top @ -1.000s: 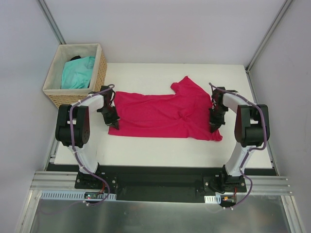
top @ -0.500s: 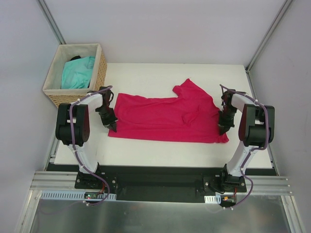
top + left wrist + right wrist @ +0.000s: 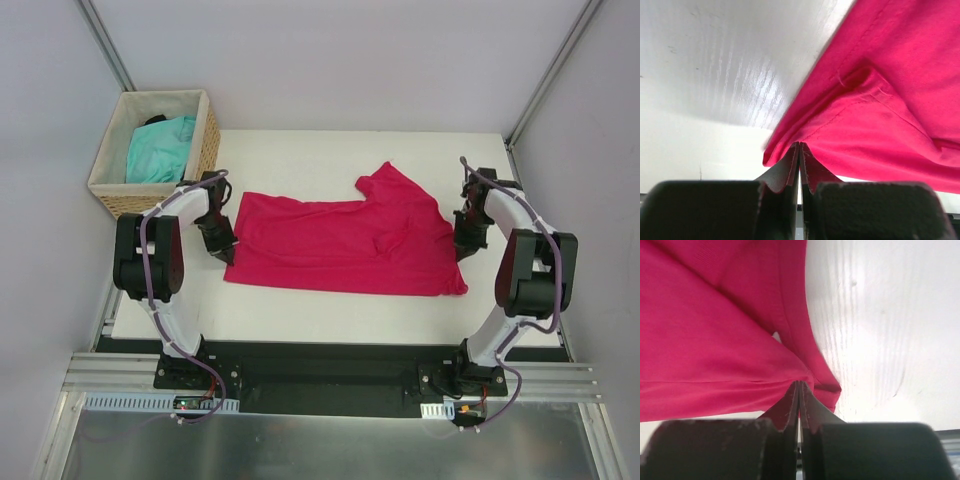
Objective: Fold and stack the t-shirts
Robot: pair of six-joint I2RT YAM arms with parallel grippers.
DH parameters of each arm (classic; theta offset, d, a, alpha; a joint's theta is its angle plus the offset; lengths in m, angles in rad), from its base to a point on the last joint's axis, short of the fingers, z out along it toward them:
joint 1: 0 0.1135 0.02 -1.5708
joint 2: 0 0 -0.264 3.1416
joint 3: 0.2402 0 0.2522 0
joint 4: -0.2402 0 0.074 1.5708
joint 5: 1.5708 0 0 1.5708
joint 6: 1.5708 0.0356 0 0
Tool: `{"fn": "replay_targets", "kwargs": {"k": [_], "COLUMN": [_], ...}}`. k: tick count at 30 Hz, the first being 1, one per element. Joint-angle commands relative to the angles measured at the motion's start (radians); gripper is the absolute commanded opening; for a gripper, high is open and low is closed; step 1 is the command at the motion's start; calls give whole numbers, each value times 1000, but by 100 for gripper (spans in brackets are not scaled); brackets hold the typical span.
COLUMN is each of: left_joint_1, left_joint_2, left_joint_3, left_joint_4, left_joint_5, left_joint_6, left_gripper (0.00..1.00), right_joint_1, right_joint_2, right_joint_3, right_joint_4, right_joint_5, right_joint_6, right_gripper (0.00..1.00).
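Seen from overhead, a white table (image 3: 330, 160) fills the middle of the scene, with your 2 arms reaching in from its near edge. At the far left, by the table's back-left corner, stands a woven wicker basket (image 3: 207, 150), and the turquoise t-shirt (image 3: 160, 148) lies crumpled inside it. Moving right, your left gripper (image 3: 227, 252) sits low at the left edge of the crimson-pink t-shirt (image 3: 320, 245). The left wrist view shows its jaws pressed together but empty, just above the hemmed fabric, and the cloth spreads away from the fingertips over bare white table. The crimson-pink t-shirt lies across the middle of the table, spread sideways between your 2 grippers. Its near edge runs fairly straight, and a pointed flap of cloth reaches toward the back of the table, right of centre. Soft creases gather on its right half, while the left half looks flatter. At the right, your right gripper (image 3: 463, 247) sits low at the shirt's right edge. The right wrist view shows its jaws closed tight but empty above the pink cloth, with bare table to the right of the fabric. Both arms bend outward, so each elbow sits near its own side edge of the table
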Motion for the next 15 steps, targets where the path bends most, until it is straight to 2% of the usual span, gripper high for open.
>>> {"fn": "replay_targets", "kwargs": {"k": [1, 9, 15], "left_joint_1": [13, 13, 11], "left_joint_2": [-68, -43, -5], "left_joint_3": [77, 174, 205], "left_joint_4": [-55, -91, -85], "left_joint_5": [-29, -55, -1], "left_joint_6": [14, 34, 45], "left_gripper": [0, 0, 0], "right_joint_1": [-1, 9, 25], "right_joint_2": [-124, -139, -107], "right_joint_3": [73, 44, 53], "right_joint_4": [46, 57, 39], "right_joint_5": [-5, -137, -212], "right_joint_6": [-29, -46, -58], "right_gripper": [1, 1, 1]}}
